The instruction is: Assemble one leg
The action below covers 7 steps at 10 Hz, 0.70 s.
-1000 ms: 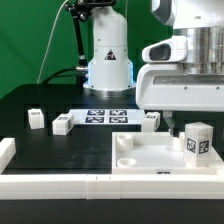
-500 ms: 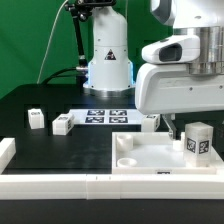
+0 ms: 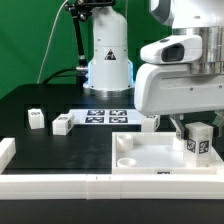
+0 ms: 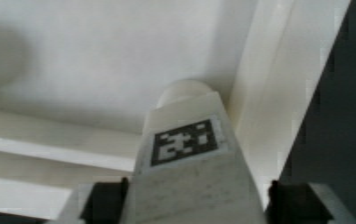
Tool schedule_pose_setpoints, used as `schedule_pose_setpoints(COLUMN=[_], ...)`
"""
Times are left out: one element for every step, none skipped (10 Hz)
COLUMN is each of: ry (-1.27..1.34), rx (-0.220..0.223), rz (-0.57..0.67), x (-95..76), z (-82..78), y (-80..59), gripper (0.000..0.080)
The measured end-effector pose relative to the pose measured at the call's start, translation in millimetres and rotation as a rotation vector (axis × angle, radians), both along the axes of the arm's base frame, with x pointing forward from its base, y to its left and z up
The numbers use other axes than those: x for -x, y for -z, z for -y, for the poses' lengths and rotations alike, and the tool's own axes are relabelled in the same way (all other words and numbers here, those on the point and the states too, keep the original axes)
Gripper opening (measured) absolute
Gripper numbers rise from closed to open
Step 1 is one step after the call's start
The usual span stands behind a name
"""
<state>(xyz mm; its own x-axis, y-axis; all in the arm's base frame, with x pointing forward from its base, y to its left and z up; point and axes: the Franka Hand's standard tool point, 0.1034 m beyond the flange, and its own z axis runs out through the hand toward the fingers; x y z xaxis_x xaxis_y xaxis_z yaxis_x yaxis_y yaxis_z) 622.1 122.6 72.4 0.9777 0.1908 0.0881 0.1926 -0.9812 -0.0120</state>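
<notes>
The leg (image 3: 198,140), a small white cuboid with a black-and-white tag, stands upright on the near right corner of the large white tabletop (image 3: 150,160) in the exterior view. My gripper (image 3: 186,128) hangs over it from the big white hand above. In the wrist view the leg (image 4: 193,160) fills the space between my gripper's (image 4: 203,203) two dark fingers (image 4: 107,200), which lie against its two sides with no gap showing. The tabletop (image 4: 68,110) lies below it.
Three more small white tagged pegs lie on the black table (image 3: 36,118), (image 3: 62,124), (image 3: 150,120). The marker board (image 3: 105,115) lies before the robot base (image 3: 108,60). A white rail (image 3: 50,186) runs along the front left. Round sockets (image 3: 124,143) mark the tabletop's corners.
The hand has stayed in place over the last second. The leg stands in the same spot on the tabletop.
</notes>
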Motion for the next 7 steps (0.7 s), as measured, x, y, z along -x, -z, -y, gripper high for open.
schedule_pose_setpoints(ry=[0.000,0.000,0.014,0.048,0.169,0.310,0.425], rx=[0.000,0.000,-0.001,-0.006,-0.015,-0.026,-0.041], rz=[0.000,0.000,0.000,-0.002,-0.005,-0.011,-0.017], x=[0.0,0.0,0.0,0.1,0.1,0.4,0.4], z=[0.0,0.0,0.0,-0.3,0.2,0.9,1.5], y=[0.0,0.0,0.0,0.0,0.0,-0.1,-0.1], gripper=[0.0289,0.0289,0.0289,0.0289,0.0289,0.0289,0.0289])
